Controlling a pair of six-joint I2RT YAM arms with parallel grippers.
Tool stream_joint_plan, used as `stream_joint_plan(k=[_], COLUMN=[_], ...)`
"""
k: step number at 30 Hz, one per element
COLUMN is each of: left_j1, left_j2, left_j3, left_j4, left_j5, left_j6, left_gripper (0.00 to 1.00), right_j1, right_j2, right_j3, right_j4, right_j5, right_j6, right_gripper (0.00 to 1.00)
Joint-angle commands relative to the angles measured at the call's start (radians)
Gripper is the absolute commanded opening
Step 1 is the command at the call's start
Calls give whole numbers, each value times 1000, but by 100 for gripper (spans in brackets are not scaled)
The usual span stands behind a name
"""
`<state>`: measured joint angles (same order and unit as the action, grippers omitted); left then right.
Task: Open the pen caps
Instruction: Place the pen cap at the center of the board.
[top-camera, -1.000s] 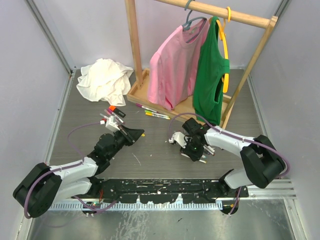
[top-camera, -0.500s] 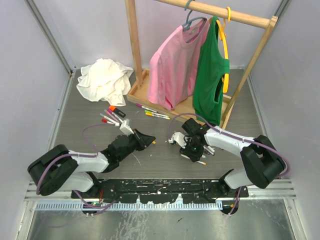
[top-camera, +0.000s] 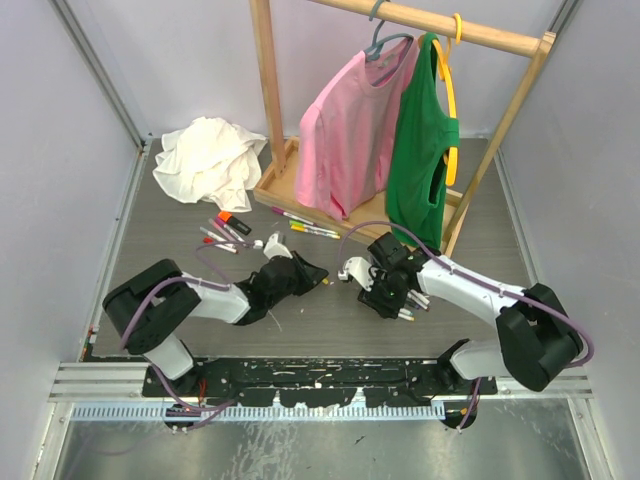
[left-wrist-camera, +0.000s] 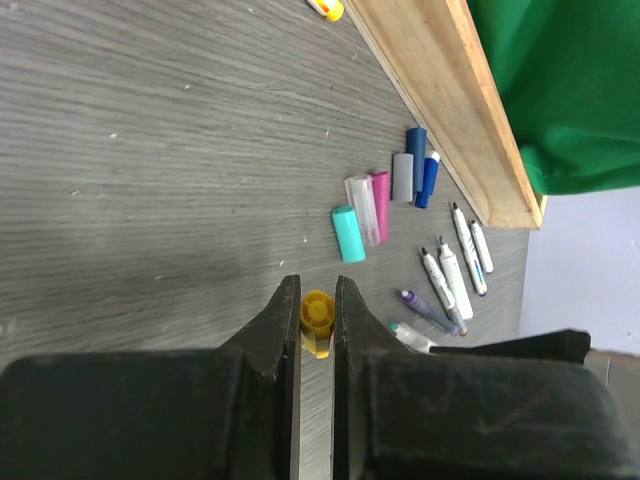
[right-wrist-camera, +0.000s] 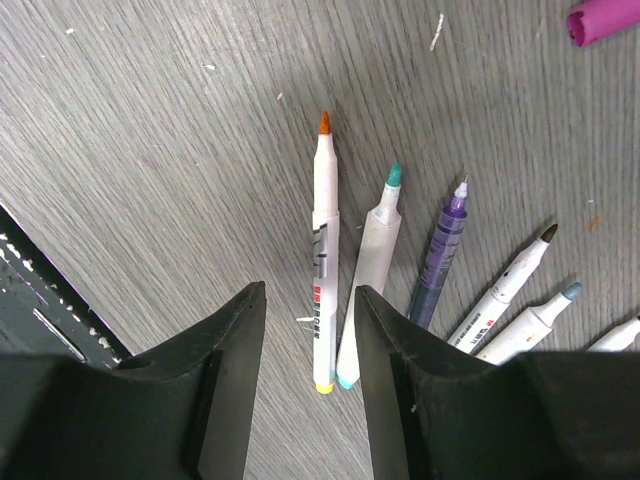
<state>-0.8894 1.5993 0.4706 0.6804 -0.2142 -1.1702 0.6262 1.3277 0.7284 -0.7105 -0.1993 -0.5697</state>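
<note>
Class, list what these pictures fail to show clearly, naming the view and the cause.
1. Left wrist: yellow cap, lower part hidden between the fingers of the left gripper.
2. Right wrist: purple cap, cut off by the top-right edge.
3. Top view: pens by the right gripper, too small to count.

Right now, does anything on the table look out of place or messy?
The white cloth lies crumpled in a heap at the back left, while the pink shirt and green top hang on the wooden rack. Uncapped pens lie fanned out with bare tips under the right gripper, but that fits the task.
</note>
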Motion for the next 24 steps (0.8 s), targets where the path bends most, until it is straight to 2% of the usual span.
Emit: stream_joint_plan(k=[1, 5, 16, 24], left_j1=[-7, -10, -14, -14], left_j2=[52, 88, 172, 213], left_j3=[103, 127, 199, 224], left_j4=[-85, -82, -89, -105], left_j5=[7, 9, 34, 55], left_j6=[-44, -62, -88, -118], left_gripper=[0, 0, 8, 17], right_j1=[-9, -17, -52, -59], right_j2=[-45, -71, -154, -158], right_j3=[22, 26, 21, 19], right_j4=[22, 23, 67, 75], right_j5=[-5, -17, 26, 42], right_j6=[1, 0, 14, 14], right_gripper=[47, 47, 51, 51])
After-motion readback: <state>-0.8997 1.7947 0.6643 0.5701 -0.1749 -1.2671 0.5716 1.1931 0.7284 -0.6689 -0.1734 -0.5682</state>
